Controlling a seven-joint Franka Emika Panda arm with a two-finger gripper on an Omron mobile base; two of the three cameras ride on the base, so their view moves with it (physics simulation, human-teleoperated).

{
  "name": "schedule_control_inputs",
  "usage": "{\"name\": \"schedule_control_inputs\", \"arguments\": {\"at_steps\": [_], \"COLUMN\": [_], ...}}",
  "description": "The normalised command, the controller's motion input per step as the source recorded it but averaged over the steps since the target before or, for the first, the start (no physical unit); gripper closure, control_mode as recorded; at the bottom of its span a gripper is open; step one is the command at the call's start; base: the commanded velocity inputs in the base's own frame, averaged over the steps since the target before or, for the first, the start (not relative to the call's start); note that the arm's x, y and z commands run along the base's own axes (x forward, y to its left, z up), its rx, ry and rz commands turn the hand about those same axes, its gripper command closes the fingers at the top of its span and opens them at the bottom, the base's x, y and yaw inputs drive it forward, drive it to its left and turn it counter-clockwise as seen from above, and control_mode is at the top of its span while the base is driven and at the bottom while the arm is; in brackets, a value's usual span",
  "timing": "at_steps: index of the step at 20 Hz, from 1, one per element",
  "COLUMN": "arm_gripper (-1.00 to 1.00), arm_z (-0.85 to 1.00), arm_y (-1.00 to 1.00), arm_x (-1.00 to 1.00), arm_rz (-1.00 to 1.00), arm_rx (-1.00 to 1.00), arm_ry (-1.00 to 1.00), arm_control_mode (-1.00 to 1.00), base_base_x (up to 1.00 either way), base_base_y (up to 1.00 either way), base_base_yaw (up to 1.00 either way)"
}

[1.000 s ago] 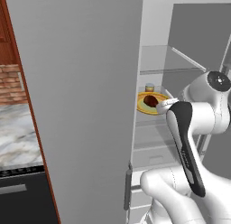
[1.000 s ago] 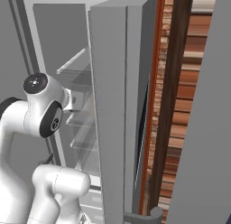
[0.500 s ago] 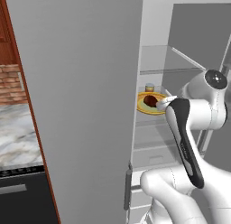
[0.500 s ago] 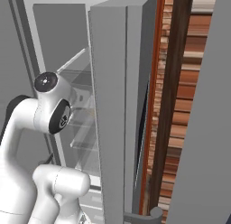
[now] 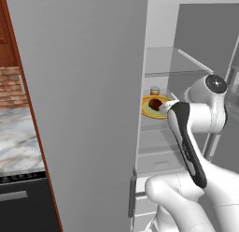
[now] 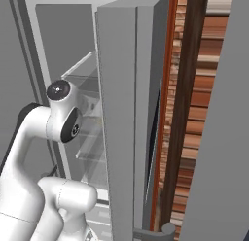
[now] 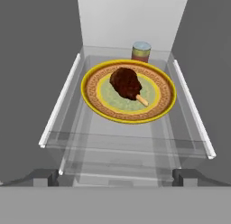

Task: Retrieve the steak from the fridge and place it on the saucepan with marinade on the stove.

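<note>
Since a second ago the arm has swung its elbow joint further into the fridge (image 5: 84, 86), as the right base view shows the round joint moving sideways across the open compartment. The gripper (image 7: 116, 175) now sits just short of the glass shelf (image 7: 122, 146), its two dark finger tips (image 7: 45, 176) set wide apart at either side of the hand view with nothing between them. Beyond the shelf's front edge lies the yellow plate (image 7: 97, 105), with a brown patterned ring and a pale green centre. The steak (image 7: 126, 82) rests in the middle of that plate, a dark red-brown lump with a short pale bone end pointing toward the camera. Just behind the plate, near the white back wall, stands a small jar (image 7: 141, 52). In the left base view the steak (image 5: 154, 104) and plate (image 5: 147, 112) sit on the middle shelf just beside the arm's wrist, with the open fridge door filling the foreground.
</note>
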Motion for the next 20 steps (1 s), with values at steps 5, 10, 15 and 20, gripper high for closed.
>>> {"name": "schedule_control_inputs", "arguments": {"at_steps": [5, 10, 15, 20], "arm_gripper": [-1.00, -1.00, -1.00, -1.00], "arm_z": [-0.29, -0.37, -0.36, -0.12], "arm_y": [-0.08, -0.07, -0.13, -0.02], "arm_x": [0.29, 0.28, 0.38, 0.53], "arm_rz": [0.00, 0.00, 0.00, 0.00], "arm_rx": [0.00, 0.00, 0.00, 0.00], "arm_ry": [0.00, -0.03, -0.03, 0.00], "arm_control_mode": [-1.00, -1.00, -1.00, -1.00], "base_base_x": [0.00, 0.00, 0.00, 0.00], "base_base_y": [0.00, 0.00, 0.00, 0.00], "base_base_yaw": [0.00, 0.00, 0.00, 0.00]}}
